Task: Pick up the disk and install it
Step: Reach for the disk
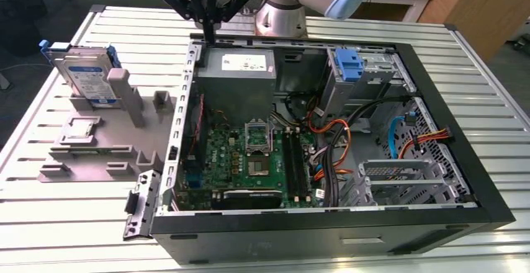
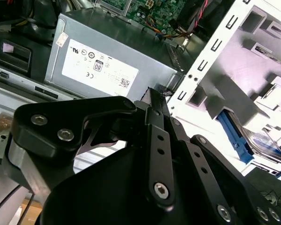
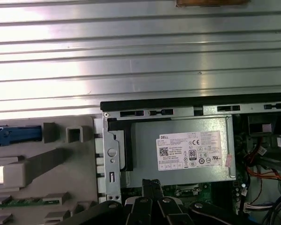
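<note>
Gripper [image 3: 151, 183], fingertips closed together and empty, hangs above the power supply [image 3: 178, 150] in the open computer case [image 1: 331, 226]. Disk [image 1: 87, 74]: silver, white-and-blue label, blue carrier. It stands upright in the grey fixture [image 1: 83, 155], outside the case on the exterior view's left.

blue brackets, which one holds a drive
The one around the silver labelled disk on the grey stand; the blue bracket inside the black computer case looks bare.

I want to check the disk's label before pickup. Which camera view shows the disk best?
The exterior view: the disk stands on edge in the grey holder, label facing the camera. The first wrist view catches its blue edge; the second wrist view a partial corner.
</note>
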Tool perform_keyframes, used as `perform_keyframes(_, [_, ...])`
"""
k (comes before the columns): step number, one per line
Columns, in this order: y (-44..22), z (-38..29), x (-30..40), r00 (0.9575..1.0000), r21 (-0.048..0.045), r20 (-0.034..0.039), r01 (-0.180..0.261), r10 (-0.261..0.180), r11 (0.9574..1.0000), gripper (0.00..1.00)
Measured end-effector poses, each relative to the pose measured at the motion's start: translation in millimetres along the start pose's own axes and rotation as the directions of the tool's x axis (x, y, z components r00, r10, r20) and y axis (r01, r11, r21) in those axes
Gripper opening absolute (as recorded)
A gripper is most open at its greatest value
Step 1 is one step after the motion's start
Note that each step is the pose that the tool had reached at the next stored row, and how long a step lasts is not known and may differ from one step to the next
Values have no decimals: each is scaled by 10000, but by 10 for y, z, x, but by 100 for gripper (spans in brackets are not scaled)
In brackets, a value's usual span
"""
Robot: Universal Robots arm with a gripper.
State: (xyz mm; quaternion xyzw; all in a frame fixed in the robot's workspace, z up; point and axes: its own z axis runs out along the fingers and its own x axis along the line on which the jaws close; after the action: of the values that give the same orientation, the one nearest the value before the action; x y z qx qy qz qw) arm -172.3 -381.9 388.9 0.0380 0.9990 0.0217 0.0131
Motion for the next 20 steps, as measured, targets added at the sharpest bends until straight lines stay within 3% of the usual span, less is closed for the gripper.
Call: perform_keyframes(20, [-8, 4, 134, 10000, 0, -2, 0, 0, 10000, 10])
